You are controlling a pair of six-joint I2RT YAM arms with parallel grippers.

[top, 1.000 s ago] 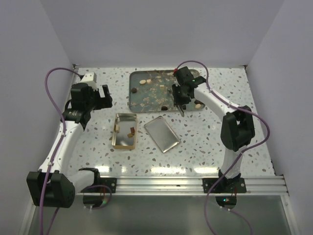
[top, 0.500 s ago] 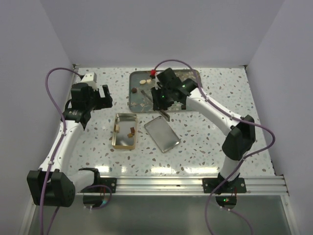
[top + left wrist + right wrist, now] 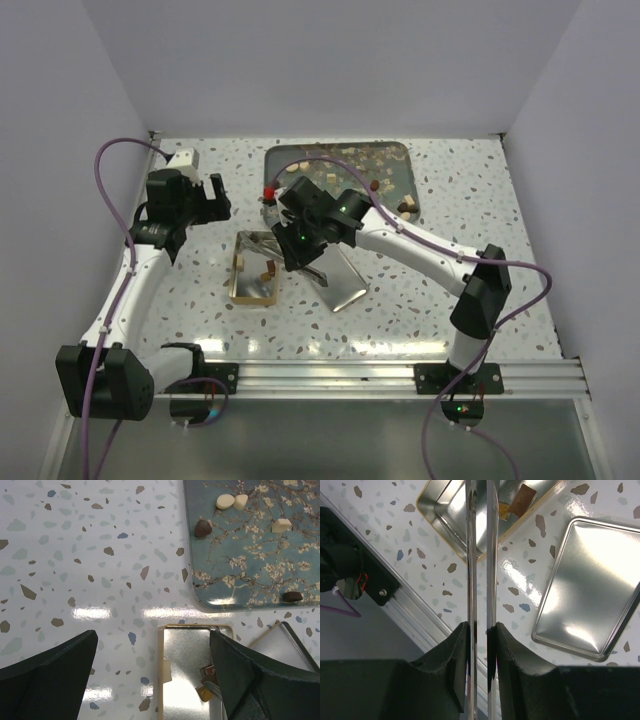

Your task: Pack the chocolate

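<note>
Over the shiny gold tin (image 3: 252,286), thin steel tongs (image 3: 492,555) are pinched tight by the right gripper (image 3: 480,630), brown chocolate lumps (image 3: 521,500) are seen inside it and on the tray (image 3: 260,587) beyond, and the left gripper (image 3: 153,640) is held agape, empty.

The tray (image 3: 212,555) is teal with pale blossoms, the tin (image 3: 161,655) gold, the chocolate (image 3: 202,528) brown or cream

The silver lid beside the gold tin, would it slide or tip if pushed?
Probably slide: the lid lies flat on the glossy tabletop. It looks thin and stiff, so it is likely light. Its low rim makes tipping unlikely.
</note>
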